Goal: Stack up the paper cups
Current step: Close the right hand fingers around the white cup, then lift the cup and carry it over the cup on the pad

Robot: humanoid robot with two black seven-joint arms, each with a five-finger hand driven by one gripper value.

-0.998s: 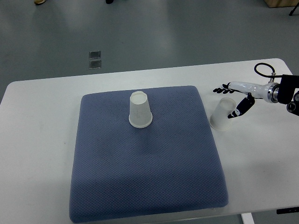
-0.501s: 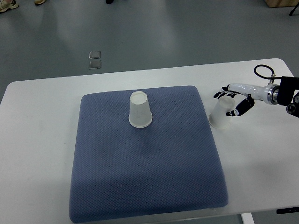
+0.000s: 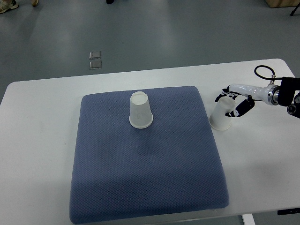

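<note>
Two white paper cups stand upside down. One cup (image 3: pixel 140 111) sits on the blue mat (image 3: pixel 145 159), near its far edge. The other cup (image 3: pixel 221 115) stands on the white table just off the mat's right edge. My right hand (image 3: pixel 229 102) comes in from the right edge and its black-tipped fingers (image 3: pixel 220 97) wrap the top of this second cup, thumb on the near side. The cup still rests on the table. My left arm does not show.
The white table (image 3: pixel 262 154) runs out at the right and near edges. Grey floor lies beyond it, with two small metal floor plates (image 3: pixel 95 59). A black cable loop (image 3: pixel 262 71) sits above my right wrist.
My right hand moved slightly left and its fingers closed from spread around the right cup. The cup shifted a little. The cup on the mat stayed put.
</note>
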